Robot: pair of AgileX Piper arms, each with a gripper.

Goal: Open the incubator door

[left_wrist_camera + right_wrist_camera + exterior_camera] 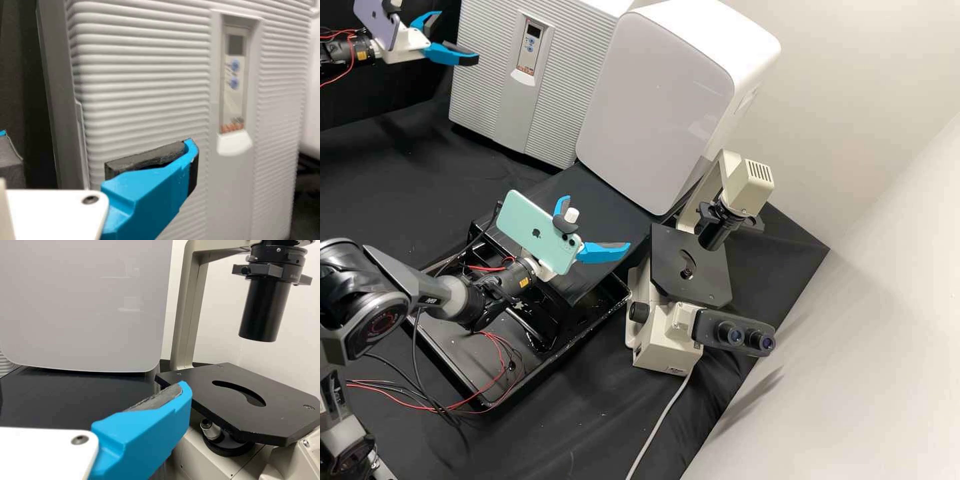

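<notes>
Left pincer spread near shut incubator door, likely to catch its edge; right pincer spread, presumably parked aside

- Dark grey right arm, red-ringed joint
- Red and black cables
- Left gripper, right gripper: white, blue fingers, dark grey pads, round screws

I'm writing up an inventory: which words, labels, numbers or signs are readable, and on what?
No words or numbers are readable.
Ribbed unit, control panel: print too blurred.
Green phone: fruit-shaped mark, wordless.
Microscope base: label too small.
Arm: lettering too small.
</notes>
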